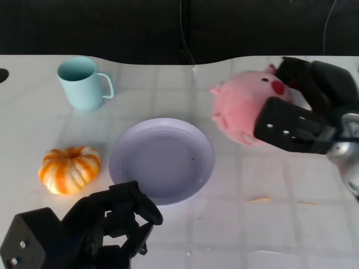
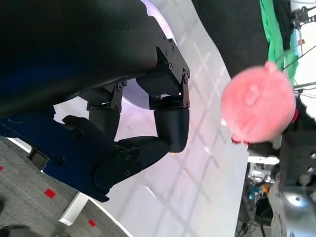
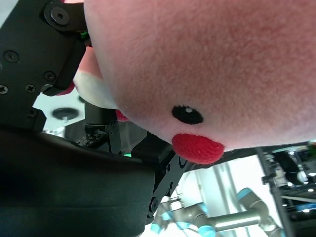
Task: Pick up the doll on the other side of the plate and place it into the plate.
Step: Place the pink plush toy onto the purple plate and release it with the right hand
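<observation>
A white table (image 1: pixel 269 224) with a faint grid pattern and a wavy far edge stands before a dark curtain (image 1: pixel 140 28), with grey floor (image 2: pixel 29 207) beneath its near edge.

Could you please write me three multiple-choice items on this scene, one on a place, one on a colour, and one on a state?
1. Where does the orange pumpkin lie?
A. inside the plate
B. on the table beside the plate's left edge
C. inside the mug

2. What colour is the mug?
A. light blue
B. red
C. black

3. What is the state of the pink doll?
A. lying in the plate
B. tucked into the mug
C. gripped by the right hand, outside the plate

Answers: 1 B, the pumpkin rests on the table just left of the purple plate. 2 A, the mug is pale blue. 3 C, black fingers wrap the doll, and the plate holds nothing.
</observation>
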